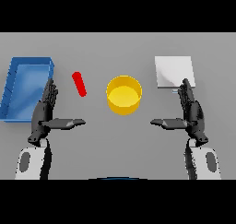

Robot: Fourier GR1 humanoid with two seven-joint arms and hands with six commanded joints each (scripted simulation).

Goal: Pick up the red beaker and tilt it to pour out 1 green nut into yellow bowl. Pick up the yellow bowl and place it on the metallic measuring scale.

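A slim red beaker (79,84) stands on the grey table, left of centre and leaning in the view. The yellow bowl (124,95) sits at the middle of the table, its inside looking bare. A flat metallic measuring scale (173,71) lies at the back right. My left hand (46,110) hovers low at the left, open, fingers straight and thumb pointing inward, a short way below and left of the beaker. My right hand (191,111) mirrors it at the right, open, its fingertips overlapping the scale's front edge. No green nut shows.
A blue tray (14,87) with raised walls lies at the far left, right beside my left hand.
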